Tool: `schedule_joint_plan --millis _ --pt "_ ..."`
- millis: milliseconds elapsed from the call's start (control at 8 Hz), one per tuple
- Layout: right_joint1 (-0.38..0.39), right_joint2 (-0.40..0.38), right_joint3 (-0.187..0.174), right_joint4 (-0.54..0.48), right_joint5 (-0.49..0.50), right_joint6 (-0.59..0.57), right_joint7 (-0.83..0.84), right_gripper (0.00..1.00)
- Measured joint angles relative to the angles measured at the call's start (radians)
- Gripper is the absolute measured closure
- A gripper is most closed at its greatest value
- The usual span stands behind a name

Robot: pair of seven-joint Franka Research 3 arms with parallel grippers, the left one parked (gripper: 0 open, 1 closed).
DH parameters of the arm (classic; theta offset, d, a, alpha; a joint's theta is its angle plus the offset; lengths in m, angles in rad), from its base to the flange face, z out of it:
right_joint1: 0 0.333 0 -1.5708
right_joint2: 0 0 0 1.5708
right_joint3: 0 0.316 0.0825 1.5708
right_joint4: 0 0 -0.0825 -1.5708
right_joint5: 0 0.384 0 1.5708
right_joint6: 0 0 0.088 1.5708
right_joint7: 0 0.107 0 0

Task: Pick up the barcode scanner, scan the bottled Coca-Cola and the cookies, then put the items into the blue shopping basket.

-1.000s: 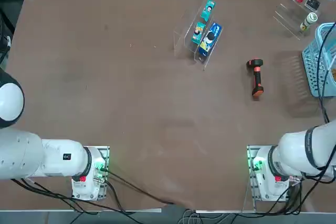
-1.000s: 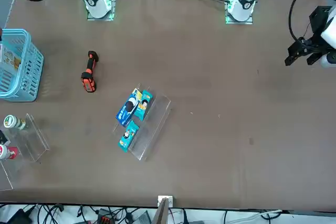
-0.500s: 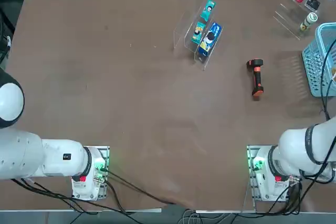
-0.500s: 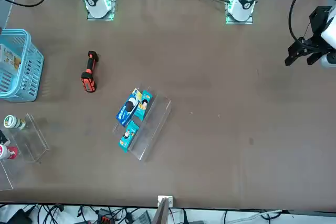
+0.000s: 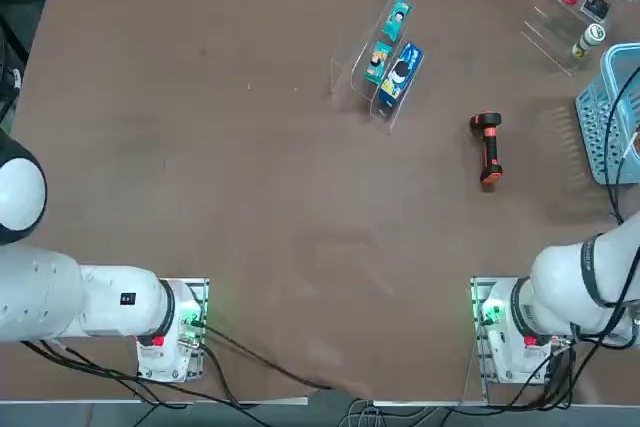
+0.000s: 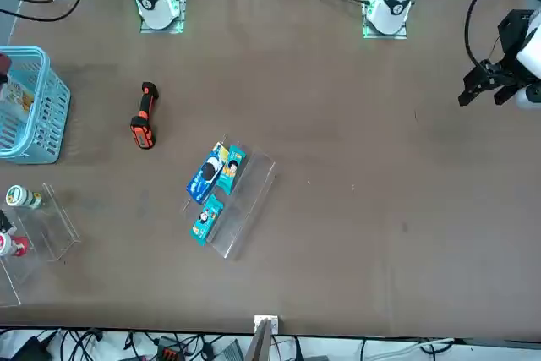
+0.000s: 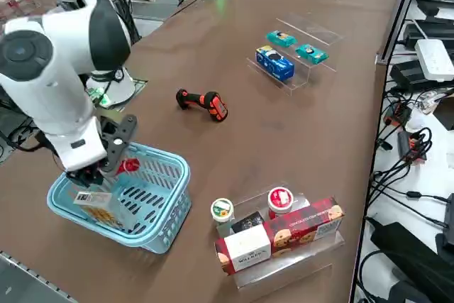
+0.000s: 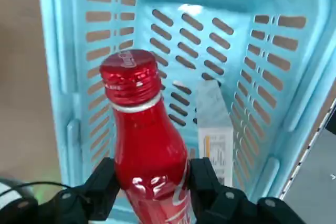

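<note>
My right gripper [image 8: 154, 177] is shut on the bottled Coca-Cola [image 8: 147, 145], a slim red bottle with a red cap, held tilted over the blue shopping basket [image 8: 63, 51]. In the right side view the gripper [image 7: 113, 157] hangs just above the basket [image 7: 159, 207], and the bottle's cap [image 7: 128, 166] pokes out beside it. The cookies [image 8: 215, 135], a white box with orange print, lie on the basket's floor [image 7: 96, 204]. The barcode scanner [image 5: 488, 147], orange and black, lies on the table left of the basket [image 5: 600, 117], apart from the gripper.
A clear stand [image 5: 385, 57] with teal packets and a dark blue packet sits at the table's far middle. Another clear stand [image 7: 277, 232] with cups and red boxes is beside the basket, at the far right corner. Cables run along the table's edges.
The right arm has shifted slightly over the basket, and a bit of the red bottle now shows at the front view's left edge. Scanner and packets have not moved.
</note>
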State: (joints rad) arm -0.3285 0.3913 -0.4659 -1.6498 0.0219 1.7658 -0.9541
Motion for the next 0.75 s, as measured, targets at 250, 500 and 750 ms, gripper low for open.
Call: schedule_joint_plan --millis 250,500,750 --pt "0.008 0.021 0.001 0.001 0.001 0.013 0.007 0.27" --pt "0.008 0.023 0.003 0.002 0.001 0.015 0.007 0.27" --pt "0.009 0.023 0.003 0.004 0.002 0.016 0.008 0.25"
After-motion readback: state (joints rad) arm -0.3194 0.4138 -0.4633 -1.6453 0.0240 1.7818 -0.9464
